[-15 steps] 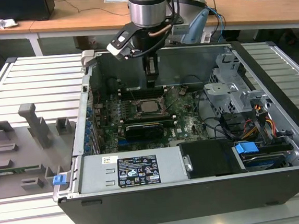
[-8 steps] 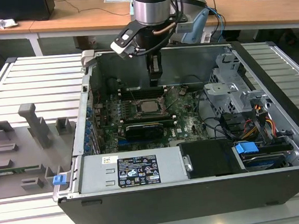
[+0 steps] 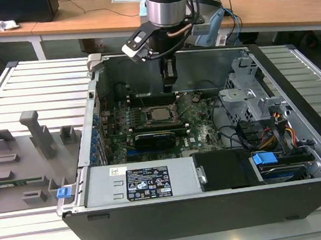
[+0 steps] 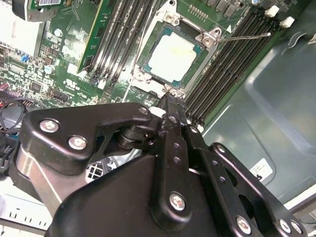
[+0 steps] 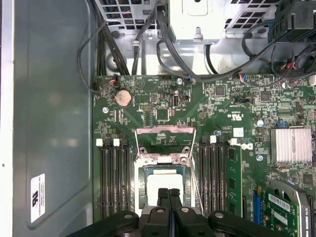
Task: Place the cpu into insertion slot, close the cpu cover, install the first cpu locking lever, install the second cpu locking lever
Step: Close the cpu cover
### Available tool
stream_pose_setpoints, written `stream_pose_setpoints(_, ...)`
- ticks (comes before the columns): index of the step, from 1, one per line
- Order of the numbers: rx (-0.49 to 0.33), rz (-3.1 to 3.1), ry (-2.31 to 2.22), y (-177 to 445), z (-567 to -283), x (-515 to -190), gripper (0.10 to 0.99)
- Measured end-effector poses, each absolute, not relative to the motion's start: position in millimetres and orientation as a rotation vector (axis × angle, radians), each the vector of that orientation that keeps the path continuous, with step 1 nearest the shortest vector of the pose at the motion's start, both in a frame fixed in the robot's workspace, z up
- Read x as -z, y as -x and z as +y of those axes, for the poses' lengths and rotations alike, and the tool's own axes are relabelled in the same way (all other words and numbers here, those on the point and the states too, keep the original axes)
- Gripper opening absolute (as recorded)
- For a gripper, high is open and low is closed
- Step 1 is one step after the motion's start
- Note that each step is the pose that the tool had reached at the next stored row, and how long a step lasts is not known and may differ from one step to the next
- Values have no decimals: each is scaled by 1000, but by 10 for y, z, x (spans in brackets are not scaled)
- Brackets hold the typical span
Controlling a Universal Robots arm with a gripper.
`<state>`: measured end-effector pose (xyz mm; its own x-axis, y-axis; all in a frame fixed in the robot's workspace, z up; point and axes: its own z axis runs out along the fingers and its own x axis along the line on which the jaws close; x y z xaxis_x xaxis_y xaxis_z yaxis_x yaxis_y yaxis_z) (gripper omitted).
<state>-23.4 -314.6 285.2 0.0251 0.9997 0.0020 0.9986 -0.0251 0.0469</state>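
- gripper [image 4: 168, 98]: fingers pressed together with nothing between them. The tips are just beside one edge of the socket [image 4: 142, 59], low inside the open case.
- cpu [image 4: 173, 57]: lies flat in the socket with its pale face exposed. It looks square to the frame, but I can't confirm from here that it is fully seated.
- cpu cover [image 5: 165, 144]: in the first wrist view the silver frame looks swung up off the socket, not down on the chip. That's my read; the angle is poor.
- locking lever [image 4: 244, 36]: a thin wire arm sticks out over the memory slots [image 4: 232, 64] and is not hooked down.
- Risk 1: the closed tips are narrow. Pushing the thin cover frame with them could slip off its edge and land on the chip face or the socket rim.
- Risk 2: if the chip is even slightly cocked, clamping the cover down would load it unevenly and could bend contacts underneath.
- Risk 3: the lever is springy wire. A push too close to its end could let it pop off the tips and whip back before it catches.
- Risk 4: clearance is tight. The slot latches sit right next to the socket, so a sideways sweep could snag them.
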Motion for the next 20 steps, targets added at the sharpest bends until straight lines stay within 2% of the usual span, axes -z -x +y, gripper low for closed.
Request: stream_pose_setpoints(20,-53,2171,-2226,75,-3140,-2852,106)
